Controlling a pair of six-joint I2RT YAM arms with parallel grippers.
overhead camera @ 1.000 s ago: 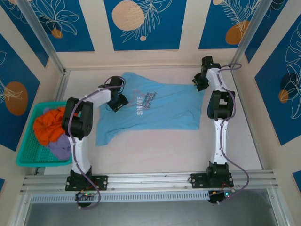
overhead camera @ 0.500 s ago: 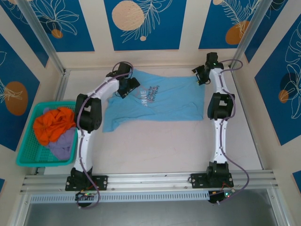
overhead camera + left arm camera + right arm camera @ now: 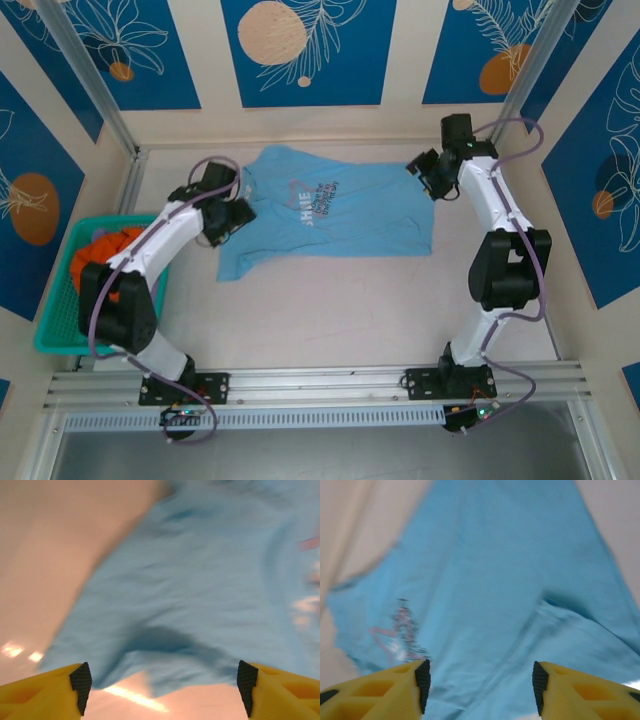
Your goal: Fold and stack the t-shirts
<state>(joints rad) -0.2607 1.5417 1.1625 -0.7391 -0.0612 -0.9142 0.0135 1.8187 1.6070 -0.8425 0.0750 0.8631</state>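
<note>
Lying spread flat on the table (image 3: pixel 330 310), the sky-blue t-shirt (image 3: pixel 340 215) sits right of the teal mesh basket (image 3: pixel 55 322). The left gripper (image 3: pixel 226 218), jaws apart and empty, is at the shirt's basket-side edge. The right gripper (image 3: pixel 428 172), likewise released, is at the corner farthest from the basket.

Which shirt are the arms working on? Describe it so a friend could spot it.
On the far half of the pale table lies a light sky-blue t-shirt, spread out. Unlike the orange cloth bunched in the teal mesh basket at left, it bears small chest lettering.
</note>
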